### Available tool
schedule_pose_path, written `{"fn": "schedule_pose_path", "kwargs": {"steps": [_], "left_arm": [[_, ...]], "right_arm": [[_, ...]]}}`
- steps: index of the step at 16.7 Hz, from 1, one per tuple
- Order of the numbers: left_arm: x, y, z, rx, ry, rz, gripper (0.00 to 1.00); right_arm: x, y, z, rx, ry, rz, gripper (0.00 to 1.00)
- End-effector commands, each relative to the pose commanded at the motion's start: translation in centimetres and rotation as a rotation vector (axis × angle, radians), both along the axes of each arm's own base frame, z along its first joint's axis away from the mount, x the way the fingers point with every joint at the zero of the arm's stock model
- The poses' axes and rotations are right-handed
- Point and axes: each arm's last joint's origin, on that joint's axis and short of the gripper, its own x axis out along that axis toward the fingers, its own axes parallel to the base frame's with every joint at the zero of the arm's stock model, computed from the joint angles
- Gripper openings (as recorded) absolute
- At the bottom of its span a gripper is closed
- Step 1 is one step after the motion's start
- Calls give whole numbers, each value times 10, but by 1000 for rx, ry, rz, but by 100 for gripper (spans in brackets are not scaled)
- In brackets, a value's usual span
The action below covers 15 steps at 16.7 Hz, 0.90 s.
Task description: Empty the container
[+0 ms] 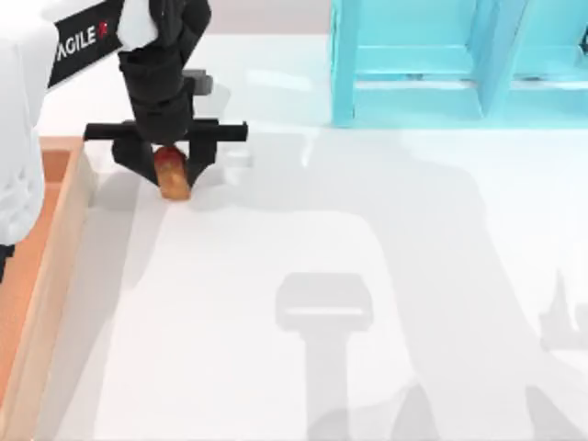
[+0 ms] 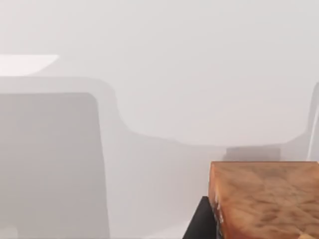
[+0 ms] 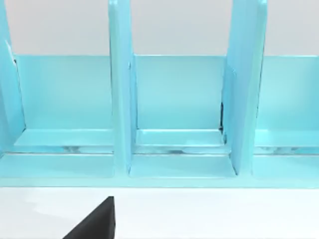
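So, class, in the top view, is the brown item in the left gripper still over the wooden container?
No: the left gripper holds the bread over white table, right of the container.

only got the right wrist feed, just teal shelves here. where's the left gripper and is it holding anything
Observer: The left gripper is at the top view's upper left, shut on a brown bread-like block.
Operator: is that over the box or outside it
Observer: Outside. The container lies along the table's left edge, and the block is past its light rim, over the white table.
Operator: what does the left wrist cam show
Observer: The block's browned, crusty surface up close, with bare white tabletop beyond it.
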Motion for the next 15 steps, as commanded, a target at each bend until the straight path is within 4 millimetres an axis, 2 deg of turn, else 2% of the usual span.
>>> {"fn": "schedule_pose_path", "kwargs": {"steps": [1,14,15], "left_arm": [[0,0,0,0,0,0,0],[0,0,0,0,0,0,98],[0,0,0,0,0,0,100]], "right_arm": [[0,0,0,0,0,0,100],[0,0,0,0,0,0,100],[0,0,0,0,0,0,100]]}}
